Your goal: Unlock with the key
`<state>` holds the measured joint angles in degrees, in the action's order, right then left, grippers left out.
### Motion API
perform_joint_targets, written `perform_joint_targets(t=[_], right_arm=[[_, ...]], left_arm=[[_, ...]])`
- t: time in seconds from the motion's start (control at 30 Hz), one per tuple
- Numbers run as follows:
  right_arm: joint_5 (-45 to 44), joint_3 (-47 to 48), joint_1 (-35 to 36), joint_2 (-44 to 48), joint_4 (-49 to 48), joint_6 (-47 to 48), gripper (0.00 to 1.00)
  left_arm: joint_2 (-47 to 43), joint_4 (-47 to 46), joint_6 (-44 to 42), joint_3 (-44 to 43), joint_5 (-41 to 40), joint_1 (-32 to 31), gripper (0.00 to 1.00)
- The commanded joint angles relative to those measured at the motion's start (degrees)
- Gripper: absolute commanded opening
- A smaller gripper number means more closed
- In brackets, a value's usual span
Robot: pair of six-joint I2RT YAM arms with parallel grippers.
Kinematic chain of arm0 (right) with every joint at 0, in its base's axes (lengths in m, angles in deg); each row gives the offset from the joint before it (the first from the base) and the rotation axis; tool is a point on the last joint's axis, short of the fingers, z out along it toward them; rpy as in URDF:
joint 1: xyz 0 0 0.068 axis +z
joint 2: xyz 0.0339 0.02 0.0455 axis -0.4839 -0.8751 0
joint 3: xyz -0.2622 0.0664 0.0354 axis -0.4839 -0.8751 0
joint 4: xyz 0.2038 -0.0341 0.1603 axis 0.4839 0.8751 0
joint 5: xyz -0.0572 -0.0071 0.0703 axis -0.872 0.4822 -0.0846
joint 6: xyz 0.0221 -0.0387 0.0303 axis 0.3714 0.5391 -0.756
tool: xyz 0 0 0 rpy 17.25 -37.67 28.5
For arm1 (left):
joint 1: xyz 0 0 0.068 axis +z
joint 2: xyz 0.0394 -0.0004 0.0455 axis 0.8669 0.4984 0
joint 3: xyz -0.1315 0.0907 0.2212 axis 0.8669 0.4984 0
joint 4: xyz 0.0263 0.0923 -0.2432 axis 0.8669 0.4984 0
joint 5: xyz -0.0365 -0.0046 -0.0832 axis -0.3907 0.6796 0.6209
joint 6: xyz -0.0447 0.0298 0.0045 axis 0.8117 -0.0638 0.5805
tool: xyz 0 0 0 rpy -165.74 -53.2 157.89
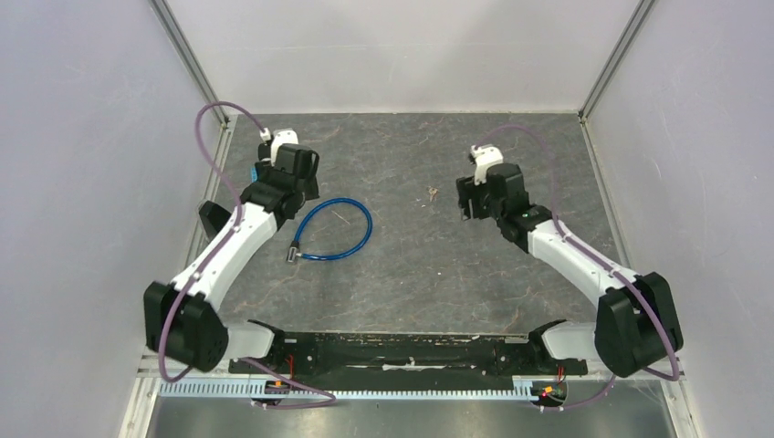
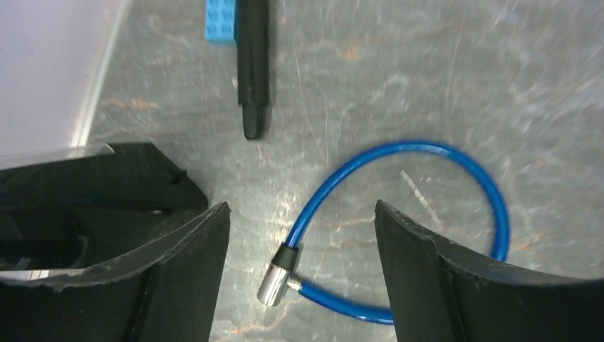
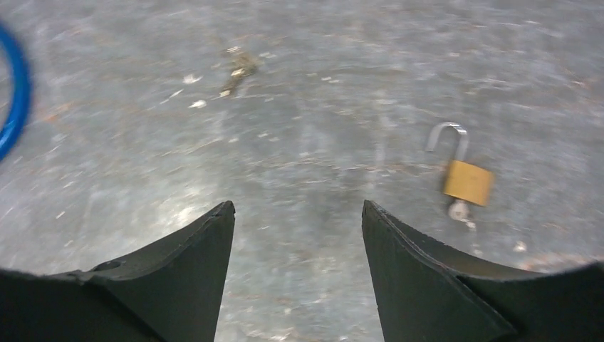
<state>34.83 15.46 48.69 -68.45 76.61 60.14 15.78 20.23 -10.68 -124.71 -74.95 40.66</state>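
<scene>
A brass padlock (image 3: 467,181) lies on the grey table to the right of my right gripper (image 3: 298,205), its shackle swung up with one end free. A small silver key (image 3: 459,211) sticks out of its underside. The right gripper (image 1: 467,201) is open and holds nothing; from above, this arm hides the padlock. My left gripper (image 2: 299,206) hangs open over a blue cable lock (image 2: 427,153), whose silver cylinder end (image 2: 276,282) shows between the fingers. In the top view the left gripper (image 1: 299,178) sits at the back left, beside the cable lock (image 1: 338,233).
A black stick (image 2: 253,71) with a blue block (image 2: 221,20) lies near the left wall. A small brass-coloured key sits ahead of the right gripper, also seen mid-table (image 1: 431,193). White walls close in the table on three sides.
</scene>
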Motion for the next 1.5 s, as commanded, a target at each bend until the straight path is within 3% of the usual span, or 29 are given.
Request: perform_joint_targets(t=[0.0,0.37,0.6,0.73,0.87,0.97,1.13,1.47], right_arm=[[2.4,-4.8,4.9,3.8,-4.9,1.0,0.68],[6.8,-15.2,6.1,13.1,-11.4,0.5,0.68],[7.4,-17.2,7.0,14.7,-13.7,0.9,0.68],[6.2,-18.6,8.0,15.9,-14.5,2.4,0.69],[4.1,-18.6,8.4,16.4,-14.4,2.9,0.69],[3.6,-18.7,8.6,16.1,-14.5,2.8,0.69],[3.6,-18.6,8.7,16.1,-14.6,2.6,0.69],[4.8,-17.0,8.8,13.6,-12.8,2.0,0.69]], left_arm=[[6.1,10.5,4.9,-2.7,3.9,1.8,0.80],[19.5,12.6,10.0,1.9,19.0,10.6,0.68],[25.3,12.0,10.9,2.2,16.9,11.1,0.63],[27.3,13.2,11.0,1.4,18.5,11.5,0.49],[24.6,13.5,11.8,3.1,23.0,11.4,0.28],[22.5,15.3,14.6,4.3,26.4,11.4,0.22],[18.0,14.3,25.7,10.3,35.7,9.7,0.17],[13.1,3.2,56.4,18.7,40.4,-4.7,0.32]])
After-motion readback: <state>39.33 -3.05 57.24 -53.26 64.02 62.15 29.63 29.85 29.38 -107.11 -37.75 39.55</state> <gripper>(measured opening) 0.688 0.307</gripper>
